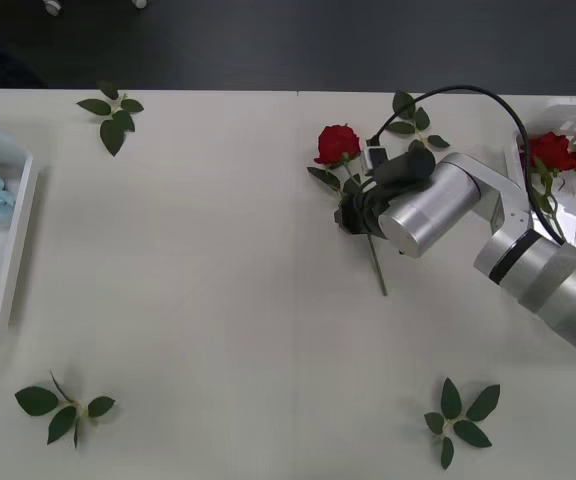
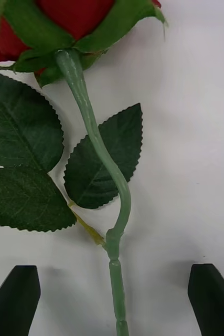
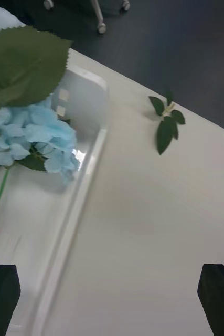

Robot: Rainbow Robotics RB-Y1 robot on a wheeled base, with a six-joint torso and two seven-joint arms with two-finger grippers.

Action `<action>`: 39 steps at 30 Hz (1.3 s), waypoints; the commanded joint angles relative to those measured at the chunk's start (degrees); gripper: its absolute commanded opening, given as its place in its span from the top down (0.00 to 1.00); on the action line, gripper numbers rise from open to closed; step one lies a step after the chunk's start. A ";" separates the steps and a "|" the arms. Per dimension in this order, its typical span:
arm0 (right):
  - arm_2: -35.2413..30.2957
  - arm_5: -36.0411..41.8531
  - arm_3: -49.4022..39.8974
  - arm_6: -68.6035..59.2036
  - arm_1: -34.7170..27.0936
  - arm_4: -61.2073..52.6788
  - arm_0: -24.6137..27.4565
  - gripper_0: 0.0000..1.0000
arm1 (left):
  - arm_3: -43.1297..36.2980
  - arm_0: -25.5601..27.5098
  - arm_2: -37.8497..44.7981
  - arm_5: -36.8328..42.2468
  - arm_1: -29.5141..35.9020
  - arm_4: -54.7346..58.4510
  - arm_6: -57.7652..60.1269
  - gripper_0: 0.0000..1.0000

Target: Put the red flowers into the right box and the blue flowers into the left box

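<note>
Now you are starting to close the right gripper [image 2: 114, 299], down at the table, around the stem of the last loose rose [image 1: 338, 144] beside the right box [image 1: 568, 112], which is already holding two roses, while blue flowers [image 3: 30, 134] are lying in the left box [image 3: 85, 157].

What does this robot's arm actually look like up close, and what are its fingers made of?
The right arm is built of smooth silver-grey metal cylinders joined by white housings, with a dark band between two segments. A black cable loops over it to a dark wrist block. The right gripper has two flat black fingers; their material is unclear. The left gripper has the same black fingers.
</note>
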 commanded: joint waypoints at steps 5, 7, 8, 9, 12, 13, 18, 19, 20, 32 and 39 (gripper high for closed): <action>1.36 -0.18 1.61 -1.25 1.05 1.13 0.02 0.87 | -3.68 1.45 -0.14 4.01 1.25 14.88 -12.12 0.00; 1.62 -0.18 1.61 -1.07 0.87 1.22 -0.07 0.89 | -3.68 0.57 -0.05 6.21 1.25 17.17 -15.81 0.00; 1.71 -0.18 1.61 -0.98 0.87 1.39 -0.07 0.90 | -3.68 0.13 -0.14 7.26 1.25 18.31 -17.65 0.00; 1.80 -0.26 1.52 -0.81 0.87 1.65 -0.07 0.90 | -3.68 -0.30 -0.14 8.40 1.25 19.45 -19.85 0.00; 1.89 -0.18 1.61 -0.45 0.78 2.09 -0.07 0.97 | -3.59 -1.80 -0.14 11.48 1.25 21.74 -25.21 0.00; 1.80 -0.18 1.52 -0.28 0.70 2.18 -0.07 1.00 | -3.68 -2.77 -0.23 13.33 1.25 22.62 -27.50 0.00; 1.80 -0.18 1.43 -0.01 0.43 1.65 -0.07 1.00 | -3.42 -6.81 -0.23 19.57 1.25 24.29 -35.14 0.00; 1.80 -0.18 1.26 0.07 0.26 1.48 -0.07 1.00 | -3.24 -7.69 -0.23 20.80 1.25 24.46 -36.46 0.00; 1.71 -0.18 0.56 0.07 -0.27 1.04 -0.07 1.00 | -2.01 -9.27 -0.67 22.91 1.25 25.52 -38.92 0.00; -7.34 18.02 -17.99 1.57 -8.71 -10.39 0.02 1.00 | 19.70 -25.09 -1.02 38.46 1.25 29.39 -61.60 0.00; -14.46 25.49 -25.02 2.62 -12.84 -17.24 0.20 1.00 | 25.59 -29.75 -3.48 40.01 1.25 29.56 -69.56 0.00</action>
